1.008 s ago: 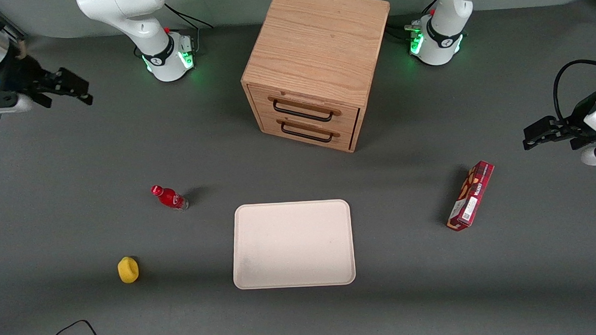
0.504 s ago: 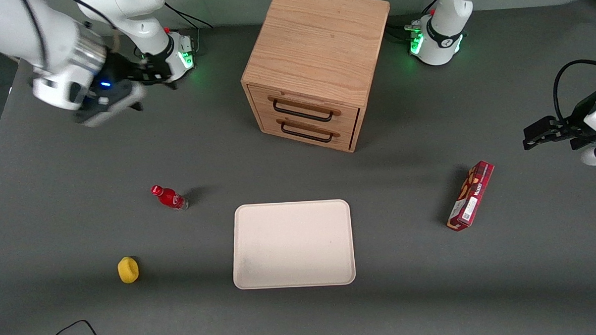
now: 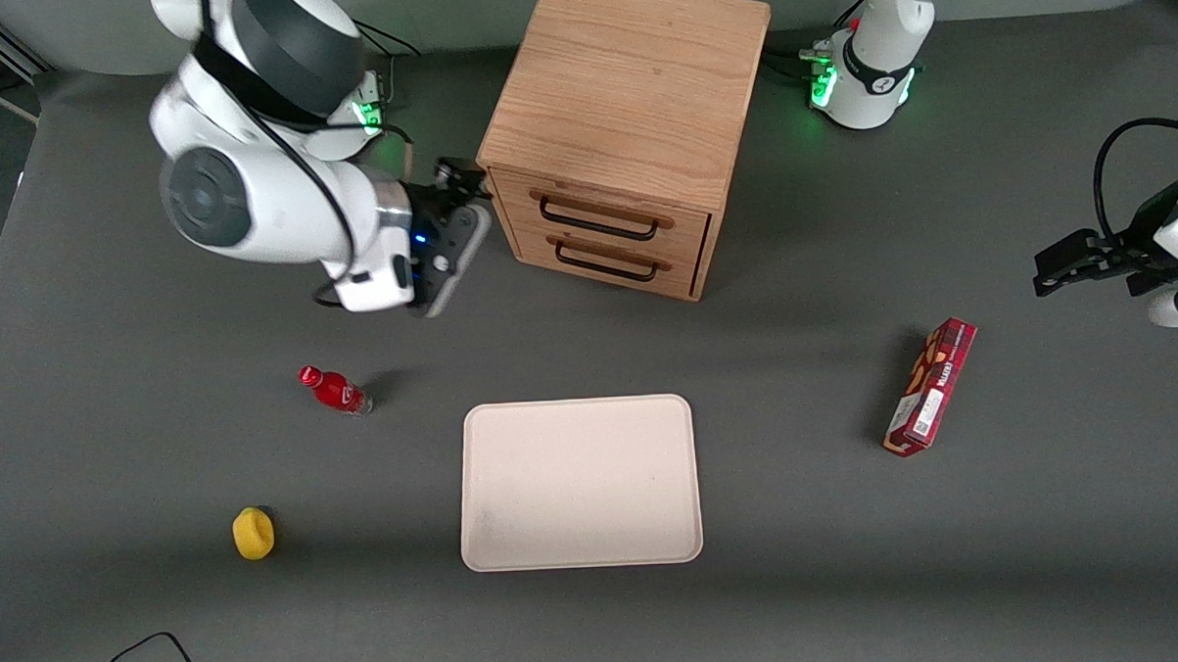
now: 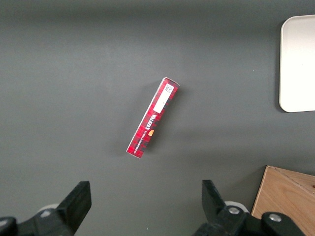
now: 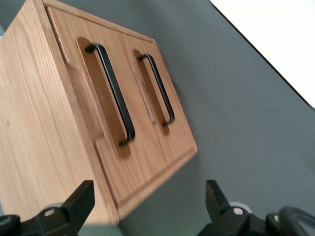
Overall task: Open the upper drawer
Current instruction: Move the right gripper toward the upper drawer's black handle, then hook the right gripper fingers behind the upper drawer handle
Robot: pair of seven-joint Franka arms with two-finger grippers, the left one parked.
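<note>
The light oak cabinet stands at the back middle of the table. Its upper drawer is shut, with a black wire handle. The lower drawer under it is shut too. My right gripper is beside the cabinet's front corner toward the working arm's end, well higher than the upper drawer and not touching it. In the right wrist view the gripper is open and empty, with the upper drawer's handle and the lower drawer's handle ahead of it.
A cream tray lies nearer the front camera than the cabinet. A red bottle and a yellow object lie toward the working arm's end. A red box lies toward the parked arm's end and also shows in the left wrist view.
My right arm has swung in from the table's edge at the working arm's end to the cabinet's front corner. The drawers and the other objects have not moved.
</note>
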